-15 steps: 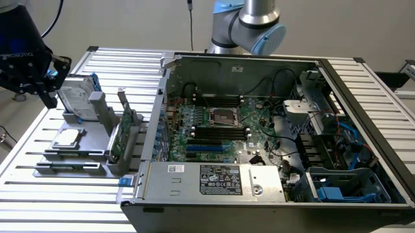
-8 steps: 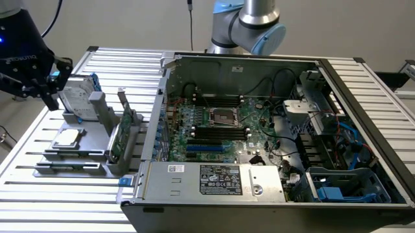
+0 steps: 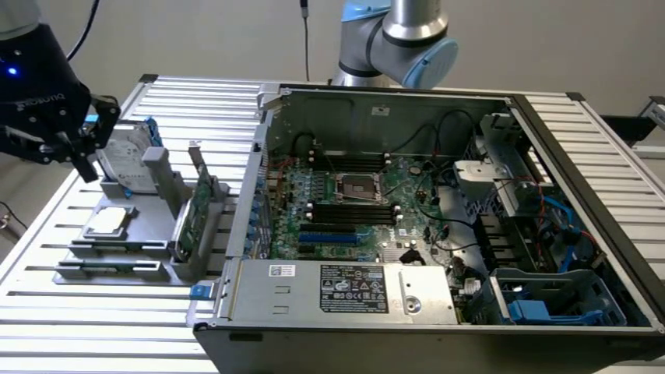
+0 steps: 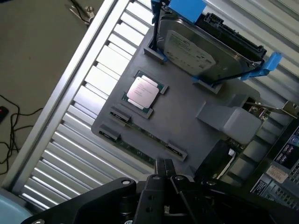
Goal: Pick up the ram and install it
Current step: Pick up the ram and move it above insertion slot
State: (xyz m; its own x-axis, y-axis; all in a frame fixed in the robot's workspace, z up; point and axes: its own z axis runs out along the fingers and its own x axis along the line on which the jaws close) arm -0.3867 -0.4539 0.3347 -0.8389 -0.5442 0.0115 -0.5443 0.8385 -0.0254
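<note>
The ram is a thin dark green stick lying in the outer slot of the grey holder tray, on the near side of the square processor chip. My gripper hovers above that edge of the tray, fingers shut together with nothing between them. In the exterior view the gripper hangs at the upper left, above the tray and beside the hard drive. The open computer case lies to the exterior view's right, its black memory slots flanking the processor socket.
On the tray stand a silver hard drive in blue brackets and an upright green expansion card. The slatted aluminium table carries everything. A power supply, cables and drive cages crowd the case.
</note>
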